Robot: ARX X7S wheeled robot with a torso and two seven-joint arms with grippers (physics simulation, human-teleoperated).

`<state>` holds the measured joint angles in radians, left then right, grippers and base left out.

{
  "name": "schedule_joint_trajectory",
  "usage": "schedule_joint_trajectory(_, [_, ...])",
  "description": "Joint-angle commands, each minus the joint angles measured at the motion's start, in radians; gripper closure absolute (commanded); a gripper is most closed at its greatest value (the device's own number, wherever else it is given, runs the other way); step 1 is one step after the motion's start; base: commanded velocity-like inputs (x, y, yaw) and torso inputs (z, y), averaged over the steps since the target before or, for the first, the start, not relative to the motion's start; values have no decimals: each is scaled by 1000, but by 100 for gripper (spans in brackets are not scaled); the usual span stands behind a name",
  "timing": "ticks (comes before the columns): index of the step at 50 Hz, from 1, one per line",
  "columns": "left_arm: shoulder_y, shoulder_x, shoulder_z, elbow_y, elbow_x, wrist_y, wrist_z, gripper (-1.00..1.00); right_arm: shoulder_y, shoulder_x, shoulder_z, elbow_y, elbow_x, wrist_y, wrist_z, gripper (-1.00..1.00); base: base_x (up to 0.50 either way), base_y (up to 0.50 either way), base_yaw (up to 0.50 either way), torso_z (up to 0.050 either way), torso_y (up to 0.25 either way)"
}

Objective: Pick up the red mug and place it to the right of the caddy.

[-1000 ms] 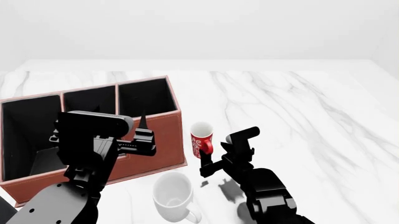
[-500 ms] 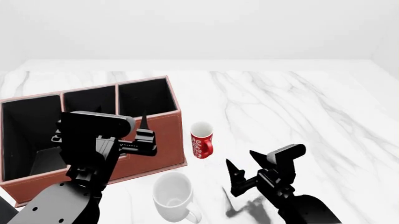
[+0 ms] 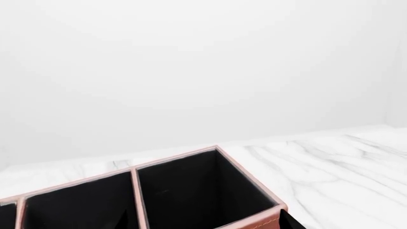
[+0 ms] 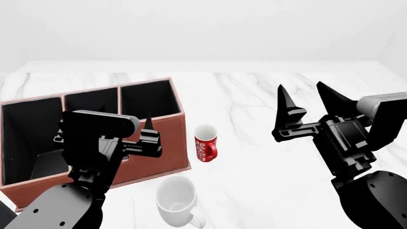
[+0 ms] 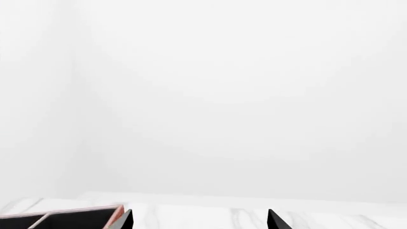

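One red mug (image 4: 205, 143), upright on the marble worktop (image 4: 267, 105), just right of one caddy (image 4: 167, 138) with three black-lined compartments visible. One white mug (image 4: 176, 201), nearer the robot. Two end effectors: right end effector (image 4: 308, 102) raised, fingers spread, empty; left end effector (image 4: 124, 129) over the caddy, spread, empty.

red white-swirled mug (image 4: 205, 142), reddish-brown caddy (image 4: 167, 143), black-lined

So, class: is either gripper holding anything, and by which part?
Nothing is held. The right gripper is open and empty; the left gripper grips nothing; the red mug stands free.
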<state>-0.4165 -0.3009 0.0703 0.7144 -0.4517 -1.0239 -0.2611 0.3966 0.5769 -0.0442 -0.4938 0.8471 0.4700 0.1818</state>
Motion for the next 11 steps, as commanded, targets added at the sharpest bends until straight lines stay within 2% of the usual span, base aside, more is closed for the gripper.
schedule_joint_trajectory(1, [-6,-2,0,7,-9,-8,-6,-100,7,16,23,-100,32,34,64,-100,0,0,0,0,0])
schedule_joint_trajectory(11, [-5,-5,11,5,-7,-3,-11,-100,-3,10,10,-70,20,18,38,-100,0,0,0,0,0])
